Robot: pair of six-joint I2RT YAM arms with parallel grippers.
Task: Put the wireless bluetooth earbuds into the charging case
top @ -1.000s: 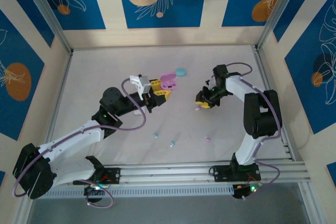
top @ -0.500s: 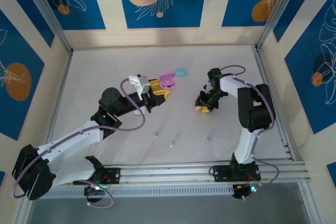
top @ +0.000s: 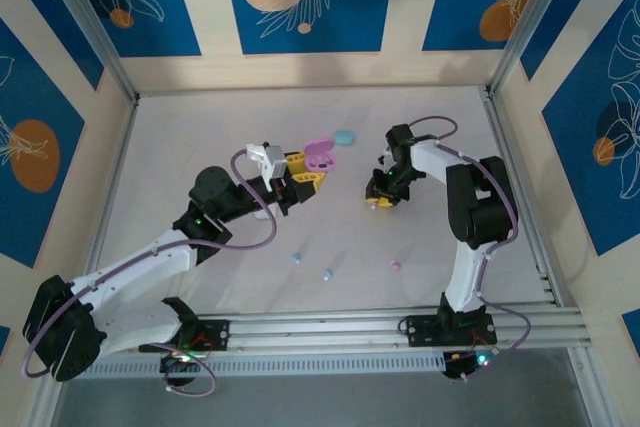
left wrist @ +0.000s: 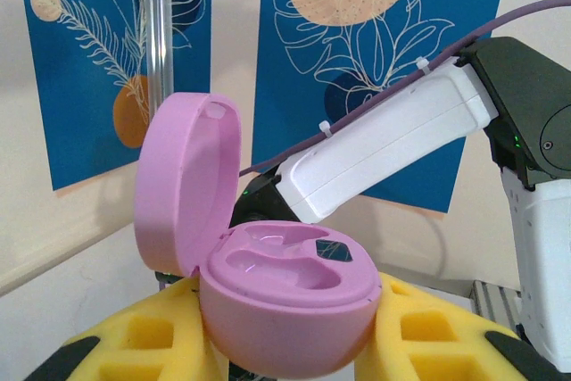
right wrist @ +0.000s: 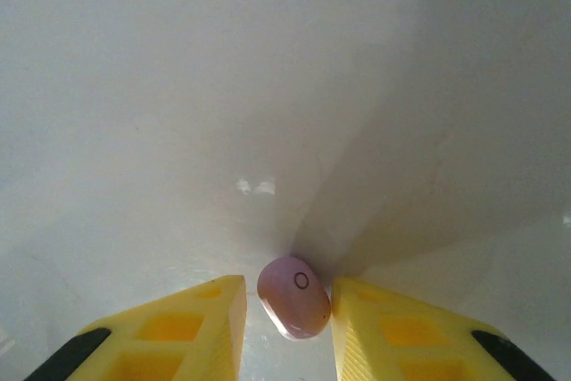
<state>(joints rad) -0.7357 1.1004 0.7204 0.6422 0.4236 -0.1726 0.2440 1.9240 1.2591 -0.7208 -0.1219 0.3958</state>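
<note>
The pink oval plastic charging case (left wrist: 285, 305) stands open and roughly upright. Its round lid (left wrist: 186, 186) is hinged up on the left, and the inside of the lid faces the two moulded wells. Both wells show bare glossy pink, and the right one has a dark shiny patch. The left gripper (left wrist: 285, 350) pinches the base of the case between its yellow fingers (left wrist: 134, 345). From above, the left gripper (top: 308, 175) holds it near the middle of the white table (top: 200, 127).

A light blue oval case (top: 344, 137) lies closed on the table just beyond the pink one.

One pink pebble-shaped plastic earbud (right wrist: 294, 296) sits on the table between the yellow fingers (right wrist: 401, 332) of the right gripper (right wrist: 290, 311). A small dark ring is printed on the top of this earbud. The jaws stand narrowly apart around it. One finger seems to touch it and a sliver of gap shows at the other, so I cannot tell whether it is actually gripped. In the overhead view the right gripper (top: 382, 199) is low at the table, to the right of the open case and apart from it.

Nearer the arm bases, two light blue earbuds (top: 296, 258) (top: 328, 273) lie loose near each other. A second pink earbud (top: 396, 265) lies further right.
</note>
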